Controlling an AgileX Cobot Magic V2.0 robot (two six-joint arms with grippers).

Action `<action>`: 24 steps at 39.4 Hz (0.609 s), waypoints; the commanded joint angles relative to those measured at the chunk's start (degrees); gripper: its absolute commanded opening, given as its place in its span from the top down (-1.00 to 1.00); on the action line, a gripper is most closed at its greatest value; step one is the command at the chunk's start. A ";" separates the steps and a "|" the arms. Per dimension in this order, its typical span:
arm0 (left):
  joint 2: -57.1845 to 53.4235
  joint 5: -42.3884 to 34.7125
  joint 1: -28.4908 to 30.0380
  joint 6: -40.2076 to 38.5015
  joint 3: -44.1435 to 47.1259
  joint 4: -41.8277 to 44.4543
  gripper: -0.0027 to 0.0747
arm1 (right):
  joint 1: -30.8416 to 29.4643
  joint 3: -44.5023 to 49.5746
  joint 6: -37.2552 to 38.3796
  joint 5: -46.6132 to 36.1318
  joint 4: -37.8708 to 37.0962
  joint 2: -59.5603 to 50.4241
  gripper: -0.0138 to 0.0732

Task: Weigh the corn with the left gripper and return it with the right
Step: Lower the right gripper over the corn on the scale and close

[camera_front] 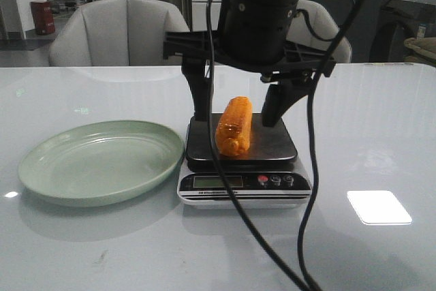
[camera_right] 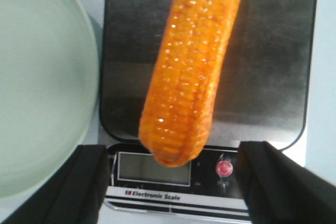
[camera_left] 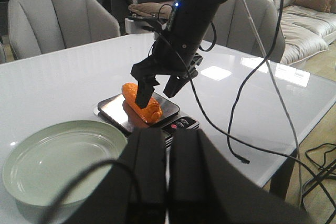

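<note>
Nearest the robot on the pale glossy surface (camera_front: pixel 381 134) lies the front edge of the scale (camera_front: pixel 243 183), with its blank display window and a row of buttons, the leftmost red. To the left of the scale, just beside it, sits a pale green plate (camera_front: pixel 102 161); it holds nothing.

Behind the display, the dark scale platform (camera_front: pixel 272 144) carries the corn (camera_front: pixel 234 125). The cob lies lengthwise, one blunt end toward the display and the other away from the robot. In the right wrist view the near end of the cob reaches past the platform edge, above the display.

The right claw (camera_front: pixel 240 103) stands over the platform with its fingers set wide, one on each side of the cob. The fingers (camera_front: pixel 201 97) point down toward the platform and do not touch the corn.

The left claw (camera_left: pixel 168 171) shows only in its own wrist view. Its two fingers are pressed together with nothing between them, and it sits back from the scale and plate.

Beyond the surface stand grey armchairs (camera_front: pixel 119 32).
</note>
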 commanded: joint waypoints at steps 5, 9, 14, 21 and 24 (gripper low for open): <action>-1.16 -4.49 -0.33 -0.04 -1.29 -0.91 0.64 | 0.10 -2.41 4.13 -1.15 -4.28 0.51 -0.43; -1.16 -4.49 -0.33 -0.04 -1.29 -0.91 0.64 | 0.10 -3.14 4.13 -0.86 -4.28 2.35 -0.32; -1.16 -4.49 -0.33 -0.04 -1.29 -0.91 0.64 | 0.10 -4.09 4.13 -1.25 -4.28 3.76 -0.23; -1.16 -4.49 -0.33 -0.04 -1.29 -0.91 0.64 | 0.10 -4.26 4.13 -1.72 -5.48 4.22 -0.23; -1.16 -4.49 -0.33 -0.04 -1.29 -0.91 0.64 | 0.10 -4.37 4.13 -1.75 -5.85 4.42 -0.23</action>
